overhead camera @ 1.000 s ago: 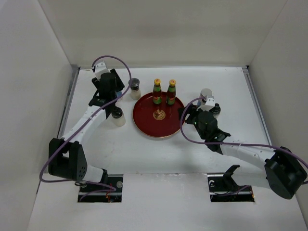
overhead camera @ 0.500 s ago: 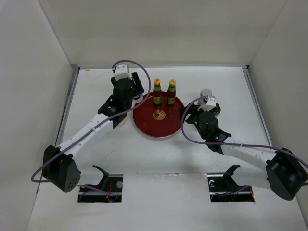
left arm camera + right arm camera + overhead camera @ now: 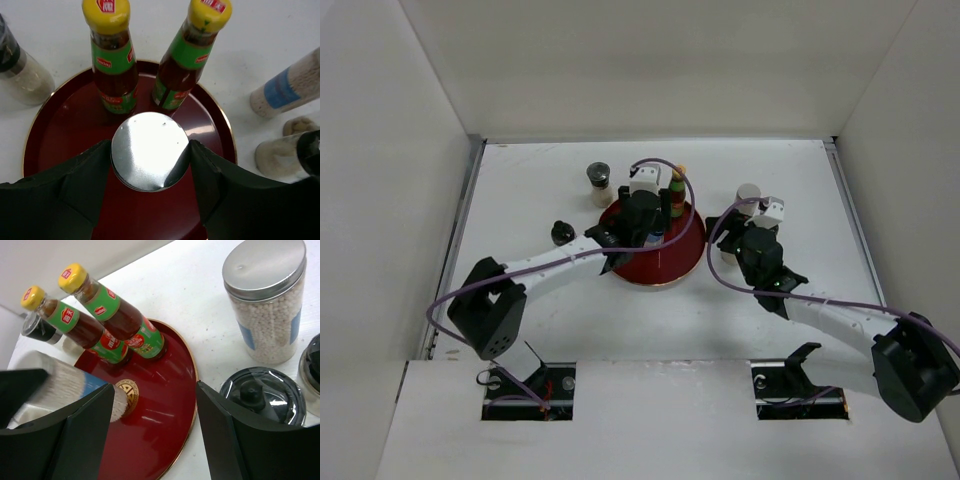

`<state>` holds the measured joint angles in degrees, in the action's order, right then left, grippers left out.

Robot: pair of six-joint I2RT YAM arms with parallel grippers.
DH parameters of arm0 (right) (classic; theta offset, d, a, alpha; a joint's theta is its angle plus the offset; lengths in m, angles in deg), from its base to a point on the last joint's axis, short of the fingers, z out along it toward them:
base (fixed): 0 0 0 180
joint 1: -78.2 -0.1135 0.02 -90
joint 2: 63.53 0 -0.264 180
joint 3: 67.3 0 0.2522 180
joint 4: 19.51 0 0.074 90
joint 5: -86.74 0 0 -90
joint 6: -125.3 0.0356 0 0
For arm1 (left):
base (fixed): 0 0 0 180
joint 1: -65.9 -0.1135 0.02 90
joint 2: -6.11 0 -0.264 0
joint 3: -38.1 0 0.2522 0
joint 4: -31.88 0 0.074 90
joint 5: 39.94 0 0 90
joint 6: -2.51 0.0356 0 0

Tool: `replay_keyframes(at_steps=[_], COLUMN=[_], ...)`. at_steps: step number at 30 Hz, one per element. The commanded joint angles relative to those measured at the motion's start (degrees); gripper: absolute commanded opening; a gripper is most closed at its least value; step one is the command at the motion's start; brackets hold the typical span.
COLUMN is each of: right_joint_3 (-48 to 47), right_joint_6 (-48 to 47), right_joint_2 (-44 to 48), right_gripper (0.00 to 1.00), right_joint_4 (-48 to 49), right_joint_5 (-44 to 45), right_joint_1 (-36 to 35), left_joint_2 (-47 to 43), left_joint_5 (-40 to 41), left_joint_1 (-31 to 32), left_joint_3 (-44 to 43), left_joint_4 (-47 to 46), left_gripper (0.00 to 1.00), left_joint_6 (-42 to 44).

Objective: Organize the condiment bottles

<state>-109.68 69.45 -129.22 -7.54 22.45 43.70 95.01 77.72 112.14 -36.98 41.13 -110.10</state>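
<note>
My left gripper (image 3: 150,165) is shut on a silver-lidded shaker jar (image 3: 150,157) with a blue label. It holds the jar over the middle of the round dark-red tray (image 3: 55,130). In the right wrist view the jar (image 3: 65,387) is tilted, its base at the gold emblem (image 3: 131,392). Two slim red sauce bottles (image 3: 112,60) (image 3: 187,55) stand at the tray's back. My right gripper (image 3: 155,440) is open and empty at the tray's right edge (image 3: 695,245). In the top view the left gripper (image 3: 653,235) hides one red bottle.
A dark-lidded jar (image 3: 600,183) stands behind the tray's left side, and a black-lidded jar (image 3: 561,231) further left. A silver-lidded jar (image 3: 267,315) and a black-lidded jar (image 3: 262,395) stand right of the tray, close to my right fingers. White walls enclose the table.
My left arm has swung right from the back left to over the tray, carrying the silver-lidded jar. My right arm has barely moved.
</note>
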Motion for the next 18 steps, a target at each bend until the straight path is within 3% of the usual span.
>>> replay_keyframes(at_steps=[1,7,12,18], right_joint_3=[0.1,0.0,0.0,0.1], right_joint_6=[1.1,1.1,1.2,1.2], right_joint_2=[0.8,0.1,-0.5,0.0], right_gripper=[0.73,0.73,0.73,0.74], right_joint_4=[1.6,2.2,2.7,2.6], right_joint_5=[0.3,-0.4,-0.6,-0.8], right_joint_1=[0.3,0.3,0.3,0.3], left_joint_2=[0.4,4.4,3.2,-1.2], left_joint_5=[1.3,2.2,3.2,3.6], left_joint_1=[0.1,0.1,0.2,0.3], left_joint_3=[-4.6,-2.5,-0.8,0.7], left_joint_4=[-7.3,-10.3,-11.0,-11.0], left_gripper=[0.32,0.34,0.64,0.78], left_joint_6=[1.5,1.6,1.5,2.2])
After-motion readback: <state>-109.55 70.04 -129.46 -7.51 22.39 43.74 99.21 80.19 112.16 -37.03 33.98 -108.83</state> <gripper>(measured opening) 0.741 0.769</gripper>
